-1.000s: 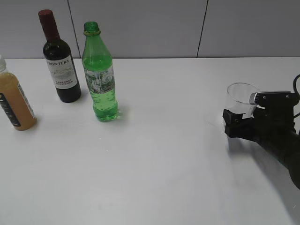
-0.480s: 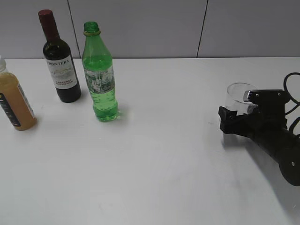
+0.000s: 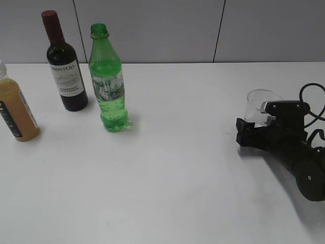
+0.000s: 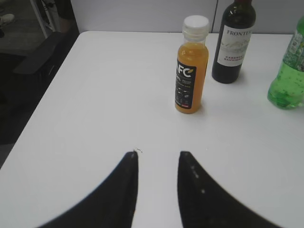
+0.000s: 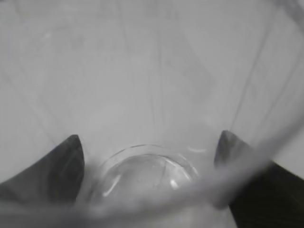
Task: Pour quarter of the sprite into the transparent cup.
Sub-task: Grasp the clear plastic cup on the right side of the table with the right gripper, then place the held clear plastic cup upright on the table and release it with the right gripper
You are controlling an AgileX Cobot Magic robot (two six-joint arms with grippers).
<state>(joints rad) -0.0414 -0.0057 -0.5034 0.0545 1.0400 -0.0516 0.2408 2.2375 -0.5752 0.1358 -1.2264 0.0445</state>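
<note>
Left pincer: open, empty, hanging over bare desk at far left. Sprite stands upright, long axis vertical, rear left, on that arm's side and forward-right of it in its wrist view. Transparent cup upright far right, between the right pincer's fingers; can't tell if actually gripped.

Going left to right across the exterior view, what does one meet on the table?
Orange juice bottle → wine bottle → sprite → transparent cup, with the right gripper at it. The cup and gripper overlap, so their mutual order is unclear.
</note>
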